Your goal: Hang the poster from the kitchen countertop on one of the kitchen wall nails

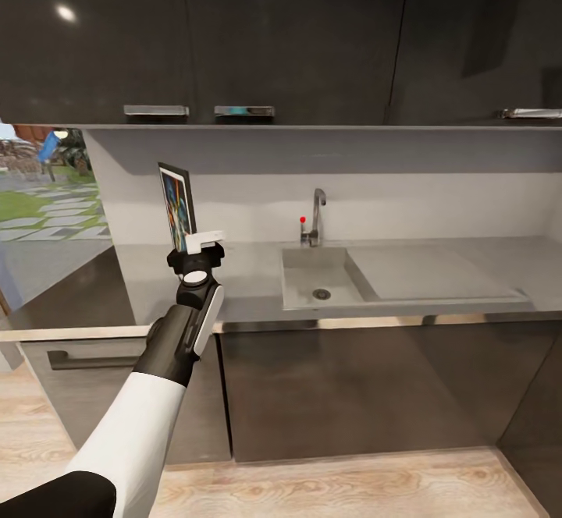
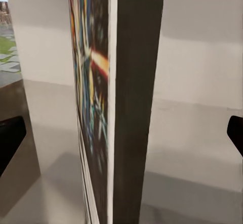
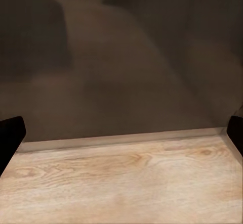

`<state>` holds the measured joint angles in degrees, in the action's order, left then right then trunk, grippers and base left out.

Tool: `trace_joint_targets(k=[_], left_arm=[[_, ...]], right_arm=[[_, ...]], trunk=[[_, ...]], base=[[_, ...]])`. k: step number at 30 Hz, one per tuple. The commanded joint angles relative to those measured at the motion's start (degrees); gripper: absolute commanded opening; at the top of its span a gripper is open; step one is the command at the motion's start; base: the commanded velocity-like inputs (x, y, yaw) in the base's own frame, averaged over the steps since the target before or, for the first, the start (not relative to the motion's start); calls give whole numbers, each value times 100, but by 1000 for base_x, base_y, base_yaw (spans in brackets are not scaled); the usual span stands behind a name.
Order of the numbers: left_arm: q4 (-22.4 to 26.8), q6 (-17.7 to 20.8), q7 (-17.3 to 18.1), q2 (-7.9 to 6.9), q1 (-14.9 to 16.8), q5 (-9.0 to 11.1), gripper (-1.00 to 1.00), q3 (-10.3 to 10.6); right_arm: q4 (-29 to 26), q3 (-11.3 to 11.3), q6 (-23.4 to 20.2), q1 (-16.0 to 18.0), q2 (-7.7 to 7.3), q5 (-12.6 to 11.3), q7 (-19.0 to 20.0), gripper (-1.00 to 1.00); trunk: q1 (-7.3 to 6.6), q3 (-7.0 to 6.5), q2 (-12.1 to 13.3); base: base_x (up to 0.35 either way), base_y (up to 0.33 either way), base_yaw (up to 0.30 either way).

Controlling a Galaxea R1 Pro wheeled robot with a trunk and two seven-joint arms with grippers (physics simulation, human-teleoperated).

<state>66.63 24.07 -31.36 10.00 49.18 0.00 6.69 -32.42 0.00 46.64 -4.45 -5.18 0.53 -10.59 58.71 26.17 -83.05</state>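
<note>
A long grey kitchen countertop (image 1: 437,257) with a built-in sink (image 1: 320,280) runs under dark cabinets (image 1: 312,34). The left gripper (image 1: 204,242) is open around the poster (image 1: 178,204) near its bottom edge, not yet gripping it, above the counter's left end. The right gripper (image 3: 121,133) is spread open over wood floor (image 3: 121,183).

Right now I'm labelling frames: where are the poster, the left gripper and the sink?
poster (image 1: 178,206): head view, its artwork face.
left gripper (image 1: 204,242): head view, between its fingertips, at the poster's lower edge.
sink (image 1: 300,278): head view, basin floor.
</note>
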Motion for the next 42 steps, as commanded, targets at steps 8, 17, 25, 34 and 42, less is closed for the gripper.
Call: trace_joint_targets(k=[8, 17, 25, 34, 42], left_arm=[[7, 36, -28, 0, 4, -8, 100, -4], [5, 36, -28, 0, 4, -9, 100, -10], [5, 42, -28, 0, 4, -9, -100, -5], [16, 45, -28, 0, 4, -9, -100, -12], [27, 45, -28, 0, 4, -9, -100, -10]], right_arm=[[-10, 0, 3, -3, -1, 8, -13, 100], [-5, 0, 3, -4, -1, 8, -13, 100], [-1, 0, 3, -4, -1, 8, -13, 100], [-1, 0, 3, -2, -1, 8, -13, 100], [-1, 0, 3, -3, -1, 8, -13, 100]], trunk=[[2, 5, -3], [2, 5, -3], [2, 5, -3], [2, 5, -3], [2, 5, -3]], base=[[49, 23, 0], [3, 1, 0], [0, 0, 0], [0, 0, 0], [0, 0, 0]])
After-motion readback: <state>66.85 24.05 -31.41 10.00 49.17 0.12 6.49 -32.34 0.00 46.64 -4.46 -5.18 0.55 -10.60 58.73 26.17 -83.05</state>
